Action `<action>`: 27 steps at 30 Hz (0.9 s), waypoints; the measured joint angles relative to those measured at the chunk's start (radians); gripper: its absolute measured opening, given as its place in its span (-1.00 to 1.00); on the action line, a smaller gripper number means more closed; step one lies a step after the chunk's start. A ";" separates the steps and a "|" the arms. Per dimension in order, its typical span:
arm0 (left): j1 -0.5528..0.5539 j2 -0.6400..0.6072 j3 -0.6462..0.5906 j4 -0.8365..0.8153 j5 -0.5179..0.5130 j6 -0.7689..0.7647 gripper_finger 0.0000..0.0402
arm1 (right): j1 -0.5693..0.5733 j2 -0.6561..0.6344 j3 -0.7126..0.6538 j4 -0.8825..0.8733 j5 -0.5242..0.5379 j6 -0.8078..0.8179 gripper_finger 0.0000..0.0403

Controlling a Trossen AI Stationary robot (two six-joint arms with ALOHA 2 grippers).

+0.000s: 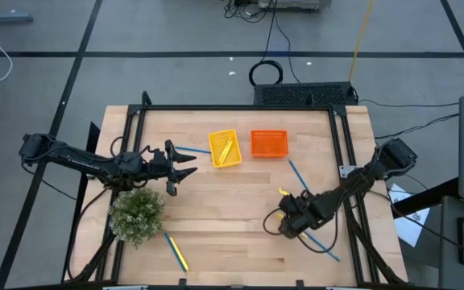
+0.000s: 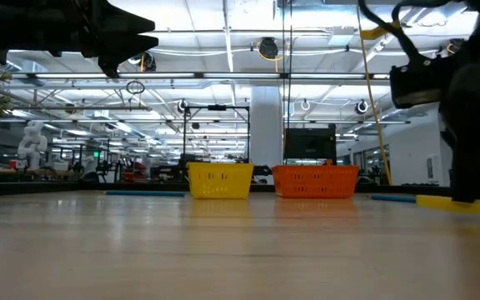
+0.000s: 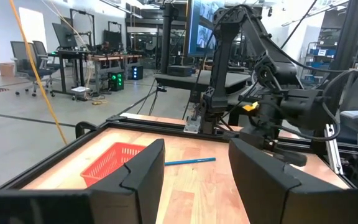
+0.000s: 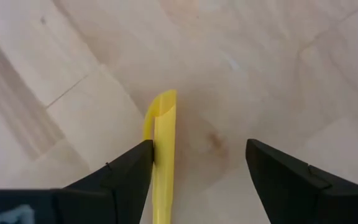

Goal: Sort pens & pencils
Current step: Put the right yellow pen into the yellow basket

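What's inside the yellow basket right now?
Two yellow pencils lie inside the yellow basket, seen from above. From table height its wall hides the contents.

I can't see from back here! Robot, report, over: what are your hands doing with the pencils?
Right gripper open, down over a yellow pencil, one finger touching it. Left gripper open, empty, raised near the yellow basket. Nothing in the way.

You're looking at two dark, jointed arms (image 1: pixel 87 159) trailing thin black cables. Each ends in two blunt, wedge-shaped black fingers (image 4: pixel 124 171) with matte faces.
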 joint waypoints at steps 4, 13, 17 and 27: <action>0.000 0.000 0.000 -0.001 0.000 0.000 -0.08 | -0.025 0.000 0.000 -0.016 -0.003 -0.071 0.14; 0.000 0.000 0.000 -0.001 0.000 0.000 -0.08 | -0.053 -0.003 -0.029 -0.029 -0.003 -0.135 -0.74; 0.000 0.000 0.000 -0.001 0.000 0.000 -0.08 | -0.065 -0.005 -0.037 -0.026 0.002 -0.161 -0.92; 0.000 0.000 0.000 -0.002 0.000 0.000 -0.08 | -0.072 -0.112 -0.042 -0.001 0.055 -0.216 -0.99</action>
